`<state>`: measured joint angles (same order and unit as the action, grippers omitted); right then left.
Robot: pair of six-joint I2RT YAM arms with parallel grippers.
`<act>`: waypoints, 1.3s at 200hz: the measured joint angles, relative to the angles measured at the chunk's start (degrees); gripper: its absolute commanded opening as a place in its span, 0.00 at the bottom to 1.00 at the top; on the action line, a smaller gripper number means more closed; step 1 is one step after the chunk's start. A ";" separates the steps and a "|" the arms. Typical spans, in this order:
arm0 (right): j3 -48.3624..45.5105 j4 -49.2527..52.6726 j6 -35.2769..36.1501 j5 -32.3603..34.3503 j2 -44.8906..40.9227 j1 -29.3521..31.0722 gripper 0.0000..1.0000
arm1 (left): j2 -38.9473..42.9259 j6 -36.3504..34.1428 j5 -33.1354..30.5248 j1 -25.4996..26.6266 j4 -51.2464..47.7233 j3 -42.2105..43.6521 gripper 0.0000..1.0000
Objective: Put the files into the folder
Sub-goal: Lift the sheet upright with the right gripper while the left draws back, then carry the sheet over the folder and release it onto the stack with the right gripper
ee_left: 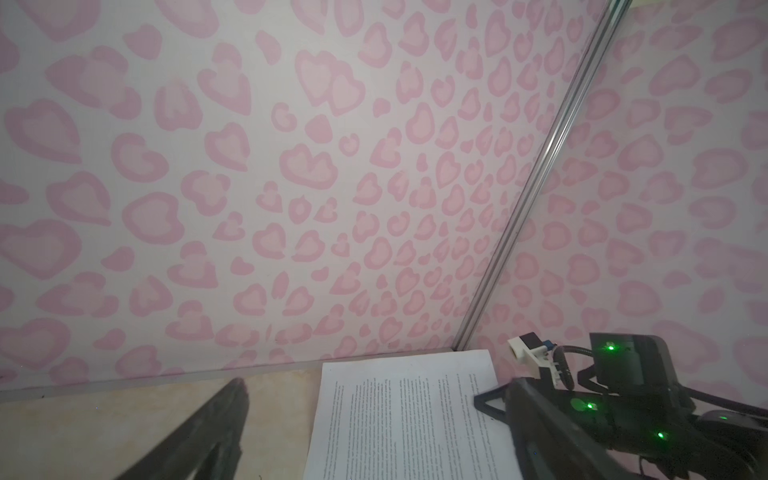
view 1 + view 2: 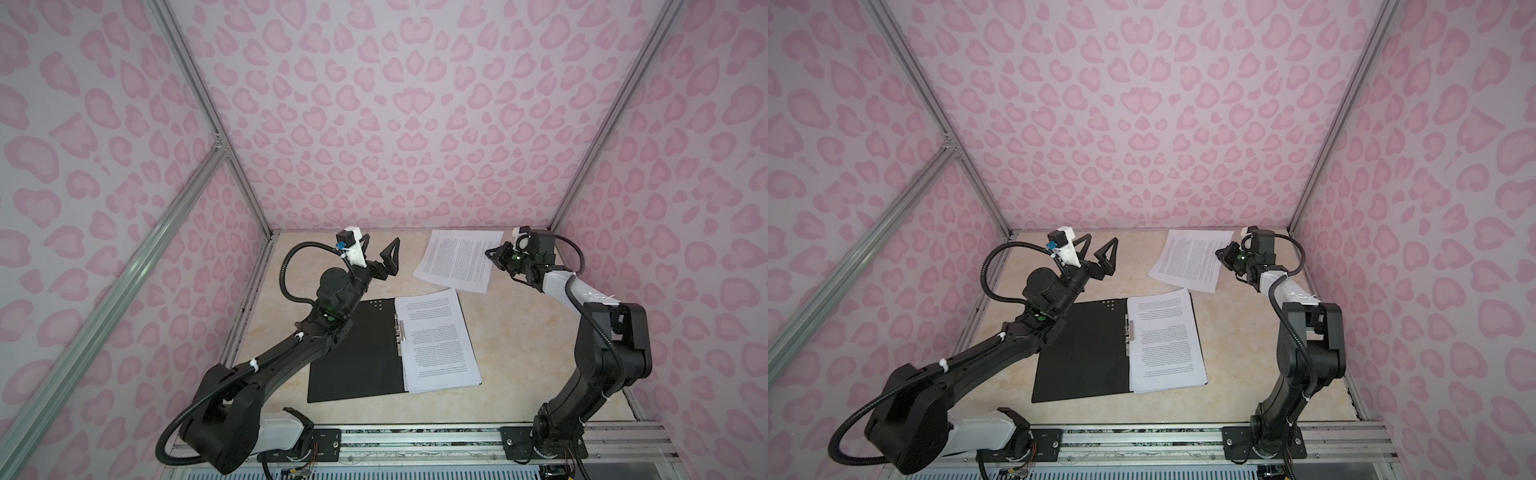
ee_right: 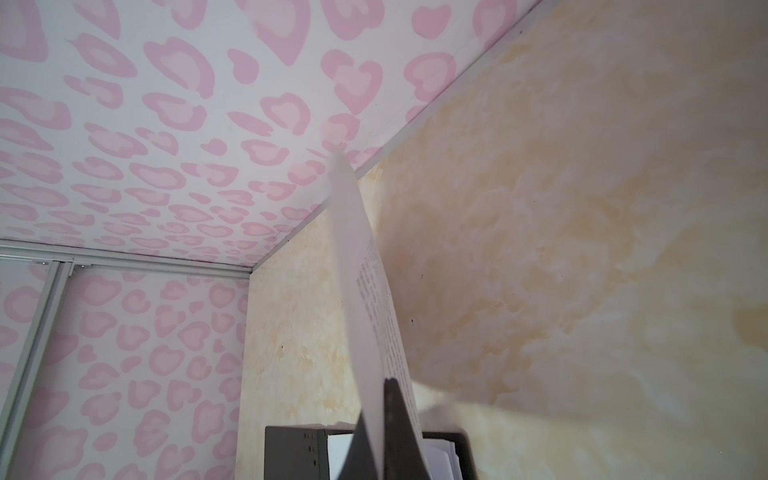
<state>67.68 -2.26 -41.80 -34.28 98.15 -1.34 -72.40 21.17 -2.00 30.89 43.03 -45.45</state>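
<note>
Right gripper (image 2: pixel 491 252) is clamped on one loose printed sheet (image 2: pixel 453 259), pinching its right edge. In the right wrist view you see the paper edge-on between the dark fingers (image 3: pixel 392 415). That sheet sits upper centre-right in both top views, by the back wall, up-frame of the folder (image 2: pixel 353 349) and not touching it. I can't tell you whether its far edge rests on the table (image 2: pixel 519 353).

Your right arm rises from its base at lower right, elbow bent, forearm running up-frame, wrist turned left.

Left gripper (image 2: pixel 1100 239) stands wide apart and holds nothing. It is raised, fingers aimed at the back wall. Your left arm stretches diagonally from lower left toward upper centre, crossing the folder's upper-left corner.

Folder lies open and flat at centre, black inside up, metal clip (image 2: pixel 400 332) along the spine. The stack of files (image 2: pixel 436 340) lies on its right half.
</note>
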 measured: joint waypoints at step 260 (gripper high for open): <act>-21.59 8.15 -17.81 38.73 -33.27 35.01 0.00 | 38.07 -1.51 5.68 0.44 -52.83 14.88 0.97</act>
<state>46.09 5.89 -59.61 4.45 64.88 33.67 -34.33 19.66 3.68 31.33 -9.80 -30.57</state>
